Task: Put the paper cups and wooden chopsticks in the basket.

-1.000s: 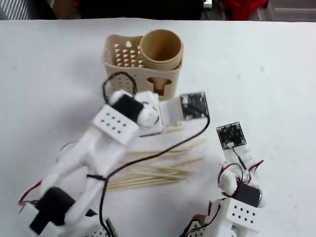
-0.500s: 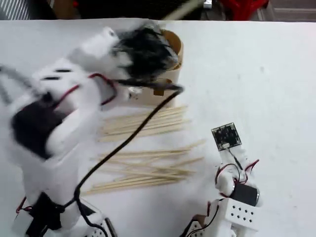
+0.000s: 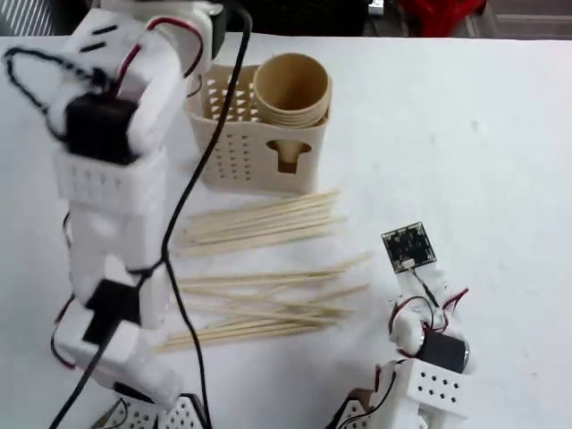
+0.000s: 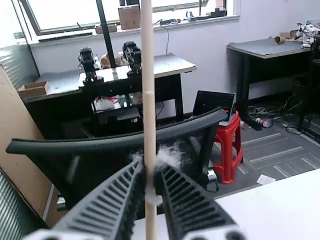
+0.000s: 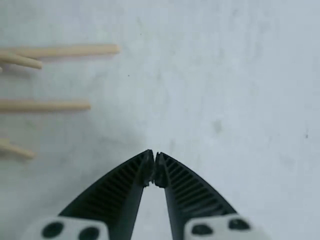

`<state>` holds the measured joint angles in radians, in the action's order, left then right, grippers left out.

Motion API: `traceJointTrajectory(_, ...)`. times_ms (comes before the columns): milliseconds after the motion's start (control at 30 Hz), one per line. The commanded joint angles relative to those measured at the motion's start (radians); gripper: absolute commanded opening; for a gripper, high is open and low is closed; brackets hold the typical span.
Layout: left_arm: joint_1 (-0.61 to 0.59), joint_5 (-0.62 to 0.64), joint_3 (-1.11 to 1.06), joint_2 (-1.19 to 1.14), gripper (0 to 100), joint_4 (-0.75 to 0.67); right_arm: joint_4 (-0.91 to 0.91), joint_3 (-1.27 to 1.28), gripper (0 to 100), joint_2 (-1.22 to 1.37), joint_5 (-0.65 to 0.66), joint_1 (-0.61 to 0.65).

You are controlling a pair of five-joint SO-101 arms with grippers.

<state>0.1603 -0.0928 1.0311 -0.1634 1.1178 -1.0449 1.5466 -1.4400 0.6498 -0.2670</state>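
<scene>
Wooden chopsticks [image 3: 259, 295] lay near the basket [image 3: 234, 152] with the paper cups [image 3: 291, 89] inside, while the left gripper [image 4: 149, 185] squeezed one stick [image 4: 148, 100] up beside it, likely ready to be lowered in next.

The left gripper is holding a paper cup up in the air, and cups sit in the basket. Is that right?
Not quite. The left gripper is holding a wooden chopstick up in the air, not a paper cup, as the left wrist view shows. The paper cups do sit in the basket.
</scene>
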Motion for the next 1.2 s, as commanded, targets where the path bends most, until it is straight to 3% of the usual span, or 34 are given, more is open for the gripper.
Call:
traceJointTrajectory(0, -0.012, 0.083, 0.04, -0.074, 2, -0.058, 0.024, -0.005, 1.8, 0.001, 0.006, 0.005)
traceJointTrajectory(333, -0.056, 0.178, 0.034, -0.196, 2, -0.084, 0.041, -0.003, 1.8, -0.001, 0.006, 0.005)
traceJointTrajectory(1167, -0.088, 0.176, -0.005, -0.367, 2, -0.11, 0.044, -0.003, 1.8, -0.001, 0.006, 0.005)
